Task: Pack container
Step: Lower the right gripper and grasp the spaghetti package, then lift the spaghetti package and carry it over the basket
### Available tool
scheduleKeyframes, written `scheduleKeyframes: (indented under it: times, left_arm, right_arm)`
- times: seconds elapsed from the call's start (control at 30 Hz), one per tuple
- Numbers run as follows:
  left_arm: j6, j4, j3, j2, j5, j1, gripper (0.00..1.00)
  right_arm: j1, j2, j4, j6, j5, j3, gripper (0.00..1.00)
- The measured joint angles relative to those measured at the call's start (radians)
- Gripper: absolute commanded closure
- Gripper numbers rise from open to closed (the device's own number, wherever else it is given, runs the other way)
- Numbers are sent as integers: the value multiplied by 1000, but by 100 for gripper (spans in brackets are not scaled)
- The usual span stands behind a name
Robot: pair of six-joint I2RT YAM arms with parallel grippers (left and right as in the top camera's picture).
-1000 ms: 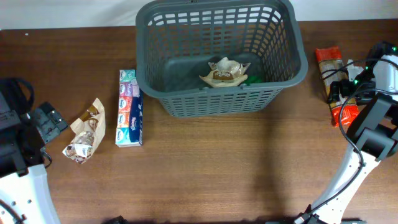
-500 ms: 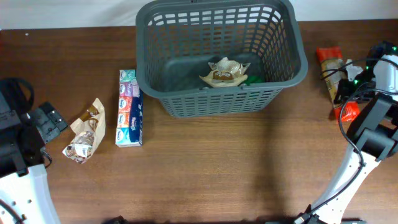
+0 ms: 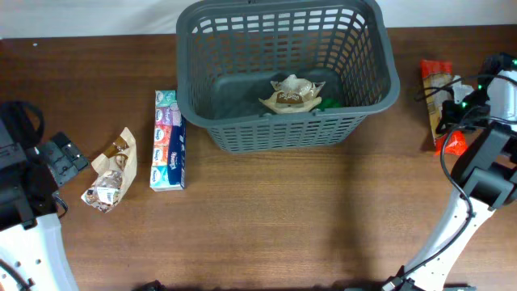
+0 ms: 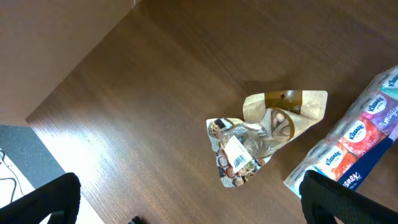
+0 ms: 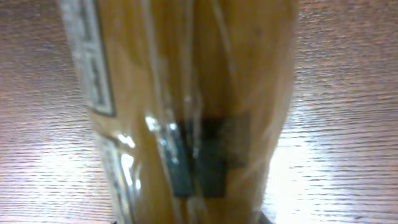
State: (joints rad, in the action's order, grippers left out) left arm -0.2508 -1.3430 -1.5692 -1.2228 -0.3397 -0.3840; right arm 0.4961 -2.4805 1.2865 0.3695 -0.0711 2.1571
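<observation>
Overhead puts the right hand [image 3: 444, 113] at the orange packet [image 3: 434, 81], gripping it, left hand [image 3: 65, 158] released; next likely needs lifting it into the basket [image 3: 388, 81]

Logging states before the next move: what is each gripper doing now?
Left gripper: open, holding nothing.
Right gripper: at the orange packet; jaws closed on it, holding it.

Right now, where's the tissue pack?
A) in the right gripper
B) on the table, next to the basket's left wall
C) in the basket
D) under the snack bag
B: the tissue pack lies flat on the table just outside the left wall of the basket, with nothing on top of it.
</observation>
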Motion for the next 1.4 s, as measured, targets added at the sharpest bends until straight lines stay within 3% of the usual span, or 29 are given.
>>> scheduleKeyframes:
  times: [0.23,0.4,0.9,1.2,1.4]
  left_arm:
    - [0,0,0,0,0,0,1]
    - [0,0,0,0,0,0,1]
    - [0,0,0,0,0,0,1]
    - [0,0,0,0,0,0,1]
    - [0,0,0,0,0,0,1]
  right_arm:
    - [11,-5,54,-39,-138,18,96]
    - [5,-46,126,-104,-216,133,96]
    - [5,-64,307,-257,-475,905,96]
    - [-34,147,259,-309,-726,939,96]
    - [-191,238,264,-140,-762,948,96]
